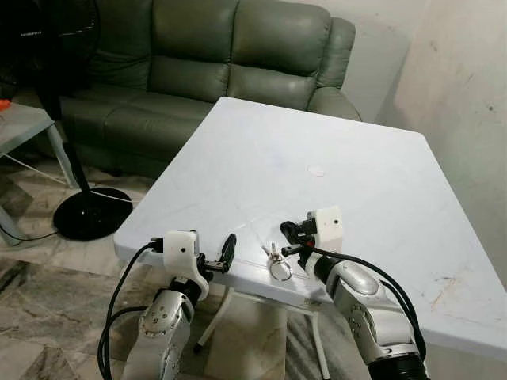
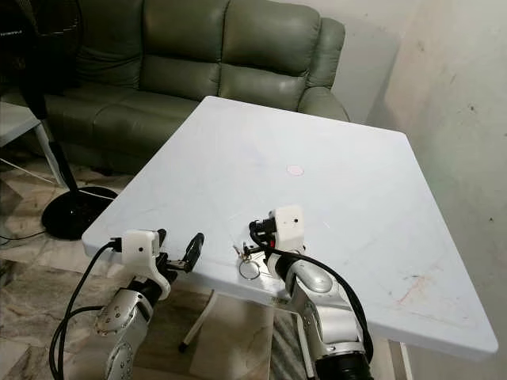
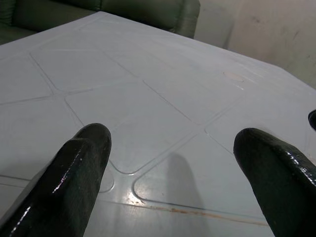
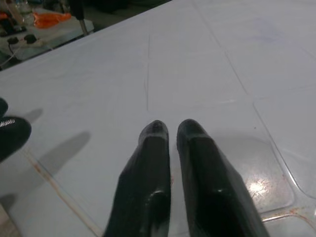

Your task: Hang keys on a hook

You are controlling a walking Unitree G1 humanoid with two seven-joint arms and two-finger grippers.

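Observation:
A small bunch of keys (image 1: 274, 255) with a metal ring (image 1: 280, 271) lies on the white table (image 1: 317, 119), near its front edge. My right gripper (image 1: 285, 251) is shut and empty, and the keys lie beside it; in the right wrist view they are not seen. My left gripper (image 1: 223, 257) hovers at the table's front edge, left of the keys. It is open, with nothing between its fingers (image 3: 81, 163).
A green leather sofa (image 1: 214, 63) stands behind the table. At the left a fan's black round base (image 1: 91, 212) rests on the tiled floor, with a low side table (image 1: 20, 127) beside it. A white wall (image 1: 459, 79) rises at the right.

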